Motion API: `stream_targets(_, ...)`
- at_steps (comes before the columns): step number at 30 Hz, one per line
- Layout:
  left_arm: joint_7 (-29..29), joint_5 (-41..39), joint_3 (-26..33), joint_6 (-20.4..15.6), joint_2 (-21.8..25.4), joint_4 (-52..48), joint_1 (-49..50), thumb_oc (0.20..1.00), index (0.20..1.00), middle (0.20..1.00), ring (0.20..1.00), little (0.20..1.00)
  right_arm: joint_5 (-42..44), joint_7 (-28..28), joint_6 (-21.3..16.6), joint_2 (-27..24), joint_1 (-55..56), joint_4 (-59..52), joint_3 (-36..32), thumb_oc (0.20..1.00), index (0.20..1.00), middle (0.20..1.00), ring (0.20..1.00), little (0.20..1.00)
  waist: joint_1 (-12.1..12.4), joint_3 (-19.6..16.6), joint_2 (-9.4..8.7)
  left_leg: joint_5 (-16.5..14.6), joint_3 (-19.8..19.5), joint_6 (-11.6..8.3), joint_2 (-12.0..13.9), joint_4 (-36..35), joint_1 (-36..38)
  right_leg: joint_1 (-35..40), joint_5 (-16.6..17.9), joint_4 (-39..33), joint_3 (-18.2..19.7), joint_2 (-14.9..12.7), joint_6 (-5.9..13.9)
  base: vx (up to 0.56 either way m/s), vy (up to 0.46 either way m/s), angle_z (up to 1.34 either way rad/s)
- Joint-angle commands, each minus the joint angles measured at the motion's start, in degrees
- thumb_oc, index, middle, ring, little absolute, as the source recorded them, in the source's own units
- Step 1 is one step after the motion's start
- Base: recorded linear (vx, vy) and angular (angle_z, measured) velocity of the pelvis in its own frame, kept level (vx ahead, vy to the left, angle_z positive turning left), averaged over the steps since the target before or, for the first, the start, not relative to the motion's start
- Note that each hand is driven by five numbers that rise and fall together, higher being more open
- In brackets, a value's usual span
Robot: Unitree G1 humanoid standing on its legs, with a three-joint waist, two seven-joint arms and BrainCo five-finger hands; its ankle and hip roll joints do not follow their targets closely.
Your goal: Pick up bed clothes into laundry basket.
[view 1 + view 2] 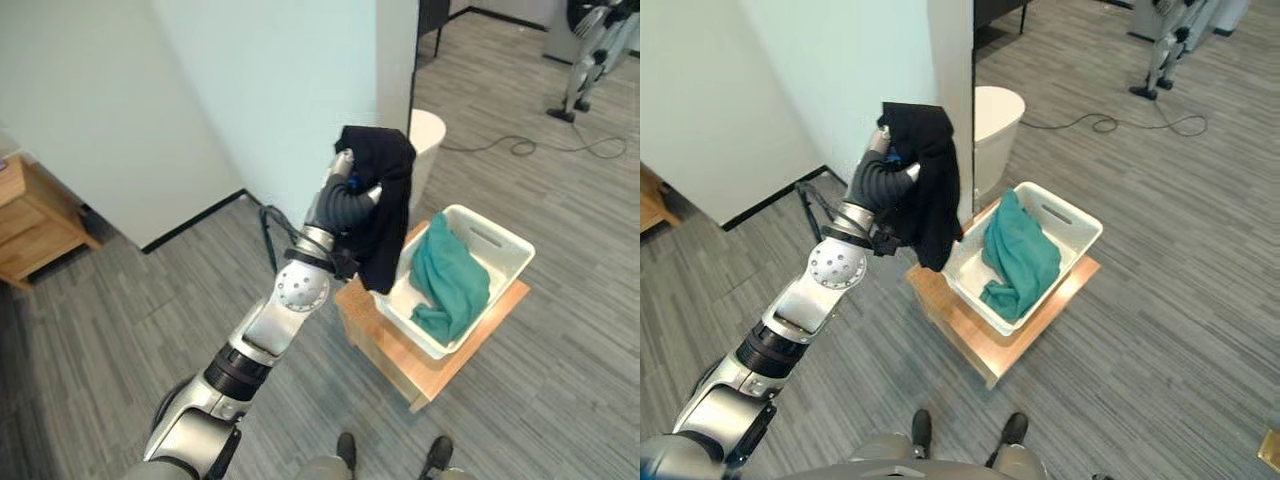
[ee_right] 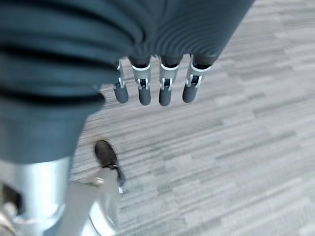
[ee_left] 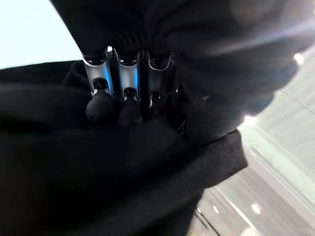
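Note:
A black garment (image 1: 385, 215) hangs from my left hand (image 1: 345, 200), held up in the air by the pale wall, its lower end dangling just over the near left rim of the white laundry basket (image 1: 500, 245). In the left wrist view the fingers (image 3: 125, 83) are curled into the black cloth (image 3: 98, 172). The basket sits on a low wooden stand (image 1: 400, 360) and holds a crumpled teal cloth (image 1: 450, 275). My right hand (image 2: 144, 88) hangs over the grey plank floor with relaxed fingers and holds nothing.
A white round bin (image 1: 428, 135) stands against the wall corner just behind the basket. A wooden cabinet (image 1: 30, 220) is at the far left. A cable (image 1: 530, 148) lies on the floor at the back right, near a machine's legs (image 1: 585, 60).

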Motion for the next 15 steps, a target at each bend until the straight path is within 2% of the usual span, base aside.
stream_targets(1,2.44,4.72,-0.37,-2.98,-2.93,3.16,-12.78,0.200,0.200,0.200,0.200,0.200,0.35,0.00,0.06,0.01,0.21,0.52,0.57,1.000,1.000,1.000,1.000,1.000,-0.44,0.17,-0.07,-2.57,1.99,-1.79,2.41,-0.04,-0.87,8.40,-10.83,1.14,0.13,-3.40,5.85,0.03,-0.011,-0.04)
stream_targets(8,3.68,5.85,-2.80,-2.20,-6.86,8.48,-20.09,0.200,0.200,0.200,0.200,0.200,2.60,-0.19,-0.18,1.83,1.12,0.12,1.24,1.000,1.000,1.000,1.000,1.000,-2.77,0.18,-0.28,-2.87,2.72,-2.03,2.76,-0.04,0.07,8.54,-10.93,1.14,1.21,-2.75,5.67,0.01,-0.010,-0.09)
stream_targets(15,4.61,7.16,-4.67,-1.14,-7.86,14.35,-25.14,0.200,0.200,0.200,0.200,0.200,6.17,-0.95,-0.50,2.04,0.05,0.18,0.58,1.000,1.000,1.000,1.000,1.000,-4.10,-0.08,-0.20,-3.07,3.34,-2.11,2.78,-0.04,0.45,8.24,-10.70,1.14,2.00,-2.35,5.69,0.01,0.002,-0.05)
